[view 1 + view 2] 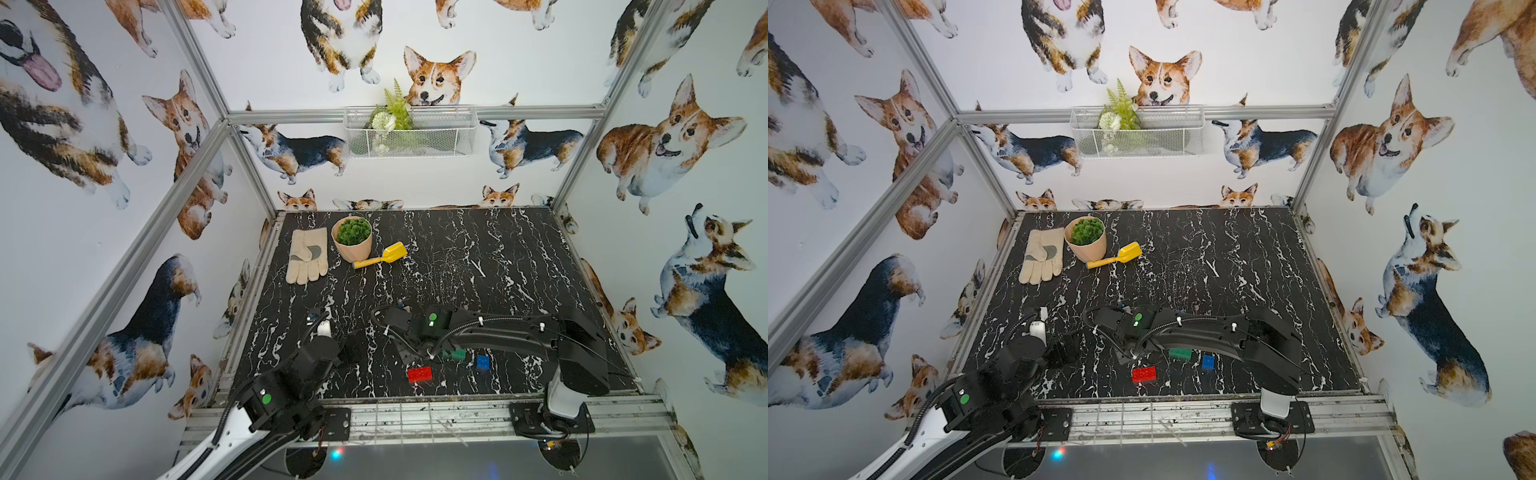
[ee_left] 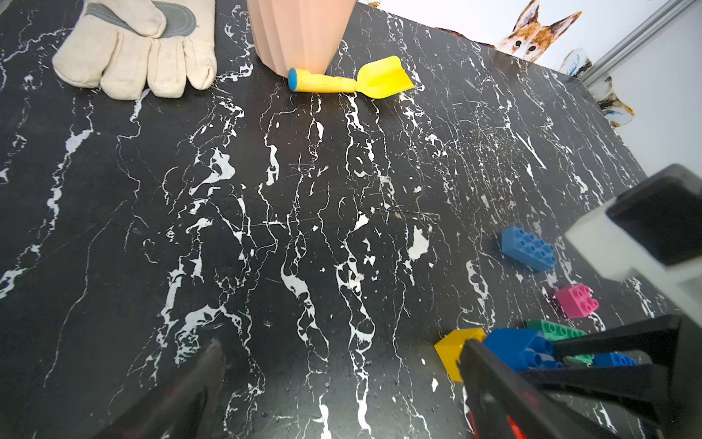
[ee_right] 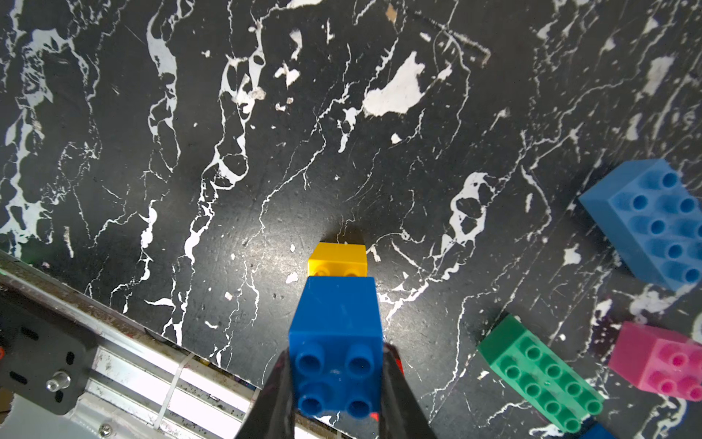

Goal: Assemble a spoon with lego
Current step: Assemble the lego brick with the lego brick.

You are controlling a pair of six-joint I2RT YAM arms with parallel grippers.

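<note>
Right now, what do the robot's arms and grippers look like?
Both arms, left arm and right arm, are black with white bases, a green round sticker each and black ribbed cables. The left gripper and right gripper have slim black fingers.

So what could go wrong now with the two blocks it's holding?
The right gripper pinches only the dark blue brick. The yellow brick hangs on by its studs, which show in the gap, so it might pop off. The open left gripper has a finger close by that could bump the pair.
</note>
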